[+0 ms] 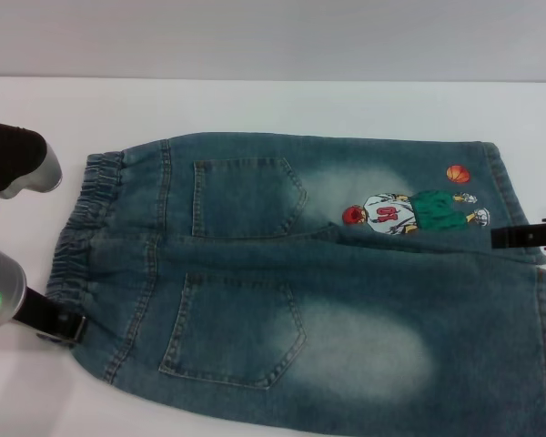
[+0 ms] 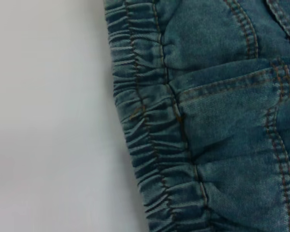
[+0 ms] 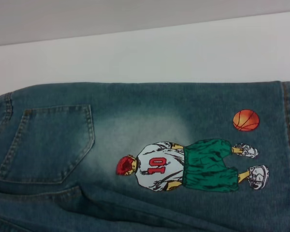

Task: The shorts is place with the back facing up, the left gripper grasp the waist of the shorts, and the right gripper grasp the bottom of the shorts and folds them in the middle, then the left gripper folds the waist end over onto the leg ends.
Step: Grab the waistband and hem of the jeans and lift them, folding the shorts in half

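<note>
Both grippers sit at opposite ends of the shorts (image 1: 318, 282), spread flat and back side up on a white table (image 1: 255, 109): the left gripper (image 1: 59, 323) at the gathered waist (image 1: 82, 228), the right gripper (image 1: 528, 235) at the bottom of the shorts (image 1: 519, 237), just beside the cartoon basketball-player print (image 1: 414, 212). Whether either pair of fingers is parted or closed cannot be told, as only dark stubs show at the cloth's edges. Two back patch pockets (image 1: 246, 196) face up. Faded denim of this kind looks soft yet fairly thick and weighty; it should drape and crease instead of holding shape, and it is not fragile. A sound hold on the left would likely be the bunched elastic band, whose ridges give grip, while the right would do best on the stitched hem, where doubled cloth resists slipping. Lifting one layer alone could drag the garment askew
</note>
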Robot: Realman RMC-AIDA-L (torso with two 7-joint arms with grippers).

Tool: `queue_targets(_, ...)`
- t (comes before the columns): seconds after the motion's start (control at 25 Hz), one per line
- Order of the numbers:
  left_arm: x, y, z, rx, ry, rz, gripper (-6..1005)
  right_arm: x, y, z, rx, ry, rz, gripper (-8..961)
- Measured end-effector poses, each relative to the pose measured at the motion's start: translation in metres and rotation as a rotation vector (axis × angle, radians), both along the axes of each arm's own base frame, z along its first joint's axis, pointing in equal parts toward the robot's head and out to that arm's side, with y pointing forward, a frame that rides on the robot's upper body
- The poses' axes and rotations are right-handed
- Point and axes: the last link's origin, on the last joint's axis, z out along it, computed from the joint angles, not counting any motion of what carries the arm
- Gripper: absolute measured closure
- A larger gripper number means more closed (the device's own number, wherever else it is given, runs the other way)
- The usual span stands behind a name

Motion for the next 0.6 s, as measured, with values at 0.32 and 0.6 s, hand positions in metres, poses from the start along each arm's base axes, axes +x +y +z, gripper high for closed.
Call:
queue_targets(0.32,0.0057,-0.0002,0.0049,0.014,-0.002,-0.009,919,0.0007,-0.0007,-0.0007,-0.003,0.000,-0.002,238)
queue_targets(0.6,0.0021,0.0004,0.0069,0.031,0.021,0.007,976,0.0014,-0.0011,-0.0014,-0.003,0.001,-0.005,238)
